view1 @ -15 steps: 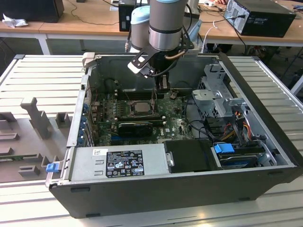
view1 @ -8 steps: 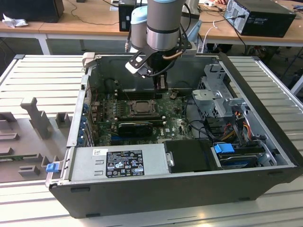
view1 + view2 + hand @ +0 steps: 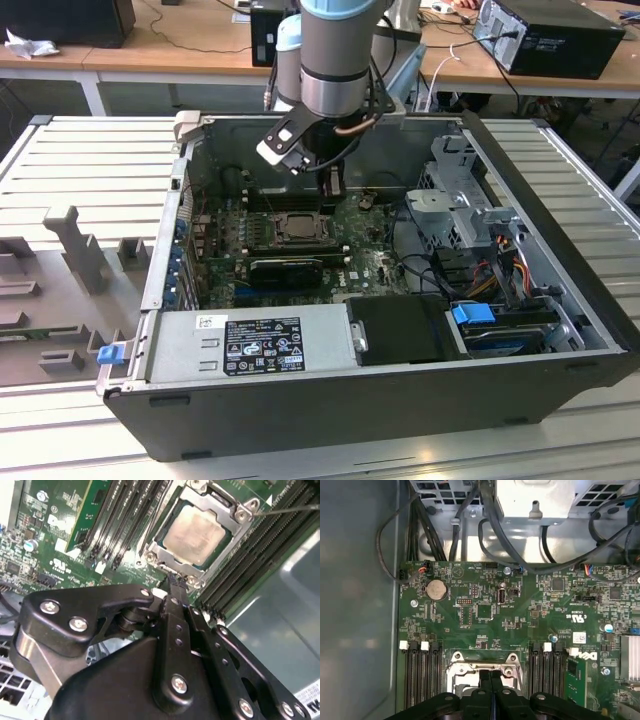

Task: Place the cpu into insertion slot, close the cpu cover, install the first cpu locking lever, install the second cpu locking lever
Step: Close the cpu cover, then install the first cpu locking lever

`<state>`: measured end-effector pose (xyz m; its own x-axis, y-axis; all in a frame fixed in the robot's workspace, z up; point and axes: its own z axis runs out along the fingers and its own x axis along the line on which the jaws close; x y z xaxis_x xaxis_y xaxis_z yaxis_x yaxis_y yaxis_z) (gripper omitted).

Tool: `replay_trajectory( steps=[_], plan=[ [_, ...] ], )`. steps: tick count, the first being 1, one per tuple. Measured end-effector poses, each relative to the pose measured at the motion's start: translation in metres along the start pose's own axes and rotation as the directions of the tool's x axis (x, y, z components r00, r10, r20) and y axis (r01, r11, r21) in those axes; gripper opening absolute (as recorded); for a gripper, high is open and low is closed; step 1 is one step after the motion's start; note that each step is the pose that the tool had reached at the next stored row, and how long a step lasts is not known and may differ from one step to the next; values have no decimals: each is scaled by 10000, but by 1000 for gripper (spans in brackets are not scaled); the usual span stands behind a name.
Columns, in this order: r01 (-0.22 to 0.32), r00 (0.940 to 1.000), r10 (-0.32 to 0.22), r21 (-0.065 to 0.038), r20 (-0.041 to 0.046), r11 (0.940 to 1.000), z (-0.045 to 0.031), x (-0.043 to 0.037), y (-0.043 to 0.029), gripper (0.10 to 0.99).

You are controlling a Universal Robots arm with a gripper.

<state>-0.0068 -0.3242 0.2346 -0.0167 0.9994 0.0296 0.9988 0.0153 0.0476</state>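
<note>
The cpu [image 3: 194,534] lies flat in the insertion slot [image 3: 298,229], its pale beige face showing. The cpu cover [image 3: 241,511], a silvery frame, lies down around the chip. A thin metal lever rod [image 3: 292,509] runs out from one corner of the socket. My gripper [image 3: 173,582] is shut with nothing between its black fingers, and its tip hovers right at the edge of the socket frame. In the first wrist view the joined fingers [image 3: 485,679] sit over the socket's silvery rim [image 3: 456,669]. In the exterior view the gripper [image 3: 333,190] hangs just behind the socket.
Long black memory slots [image 3: 125,515] flank the socket on both sides. A silvery grey power supply [image 3: 260,345] lines the case's near wall, and drive cages with cables [image 3: 470,230] fill the exterior view's right. Grey fixture blocks [image 3: 85,250] stand outside the case at its left.
</note>
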Motion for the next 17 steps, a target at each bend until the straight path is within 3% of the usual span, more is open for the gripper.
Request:
replay_trajectory(
  steps=[4, 5, 7, 17],
  plan=[
    [17, 10000, -17, 1, -7, 10000, 11, 2, -159, 106],
    [15, 10000, -15, 0, -8, 10000, 21, 3, -238, 106],
    [16, 10000, -16, 1, -8, 10000, 29, 4, -330, 106],
    [23, 10000, -23, 1, -8, 10000, 24, 6, -430, 106]
  ],
)
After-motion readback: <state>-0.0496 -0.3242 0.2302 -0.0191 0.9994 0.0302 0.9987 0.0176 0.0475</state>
